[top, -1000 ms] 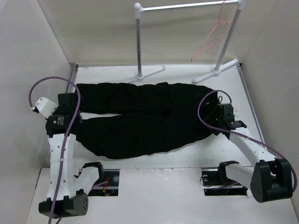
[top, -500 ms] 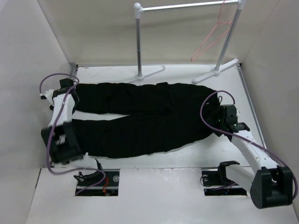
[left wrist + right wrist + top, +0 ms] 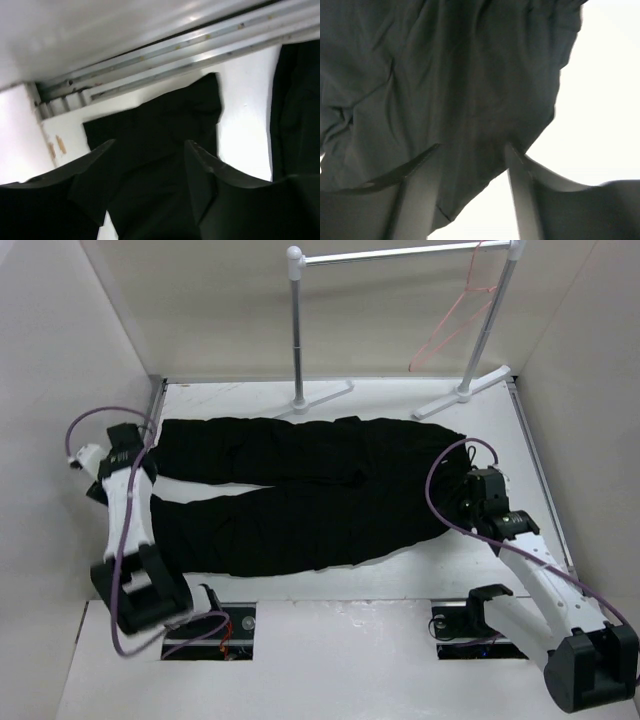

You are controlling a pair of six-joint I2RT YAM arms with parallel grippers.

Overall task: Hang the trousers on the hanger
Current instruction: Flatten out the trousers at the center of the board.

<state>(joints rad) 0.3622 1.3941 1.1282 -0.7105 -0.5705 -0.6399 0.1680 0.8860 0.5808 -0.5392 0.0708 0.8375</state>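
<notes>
The black trousers lie flat across the table, legs to the left and waist to the right. My left gripper hovers over the cuff of the near leg at the left end. In the left wrist view its jaws stand apart with the cuff fabric lying loose beneath them. My right gripper is at the waist edge. Its jaws are open over the dark cloth, with bare table to the right. The pink-red hanger hangs from the rail at the back right.
A white and metal clothes rail stands at the back, its feet on the table behind the trousers. Walls close in left, right and behind. A metal channel runs along the table's far-left edge by the cuff.
My left gripper has opened and let go of the near leg's cuff, which now lies flat. The left arm swung toward the left wall. The right arm pulled back slightly.
</notes>
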